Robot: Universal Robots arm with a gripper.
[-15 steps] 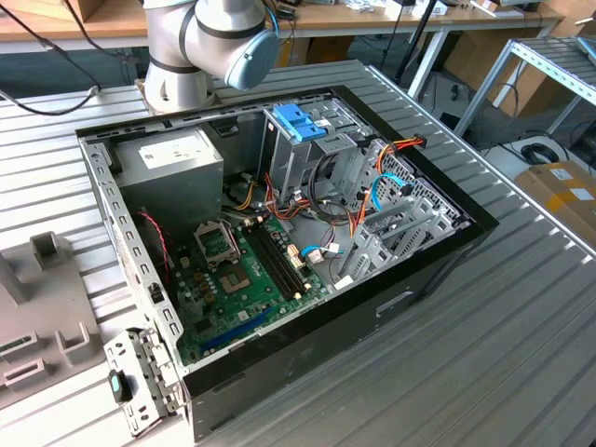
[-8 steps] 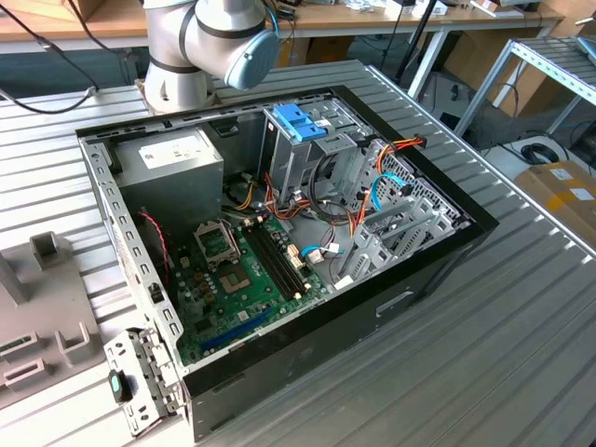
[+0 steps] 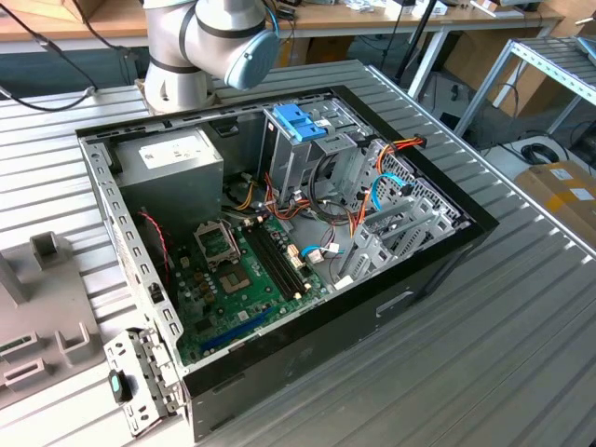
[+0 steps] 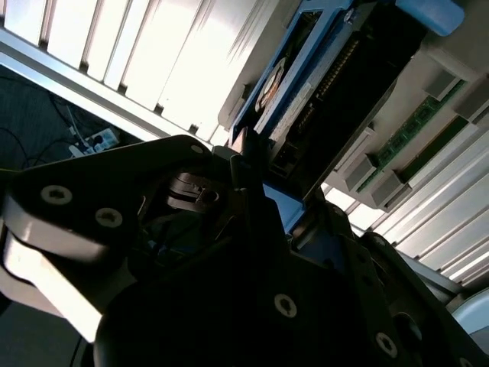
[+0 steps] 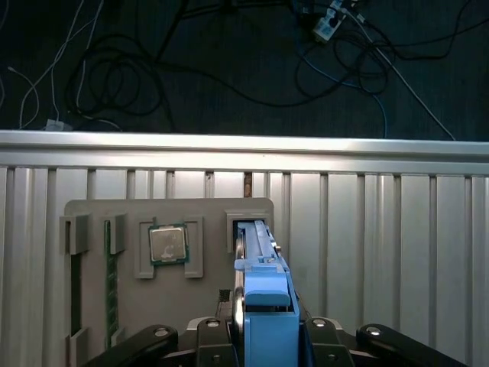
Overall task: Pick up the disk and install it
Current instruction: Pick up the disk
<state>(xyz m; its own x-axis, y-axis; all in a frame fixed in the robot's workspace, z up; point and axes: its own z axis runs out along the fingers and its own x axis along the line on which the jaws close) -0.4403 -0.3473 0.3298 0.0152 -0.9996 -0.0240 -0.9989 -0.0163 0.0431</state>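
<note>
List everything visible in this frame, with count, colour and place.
table: one, silvery, ribbed, under everything
case: one, black, open, on the table
motherboard: one, green, on the case floor
power supply: one, grey with a white label, in the case corner nearest the arm base
cage handle: one, blue, atop the drive cage
bracket: one, silvery, beside a case corner
tray: one, grey, on the table
chip: one, silver, in a tray pocket
memory sticks: two, green, in tray slots
disk: one, blue carrier, on edge in a tray slot
cables: several, dark, on the floor
arm: one, grey, blue cap
gripper: one, black, at the disk
</note>
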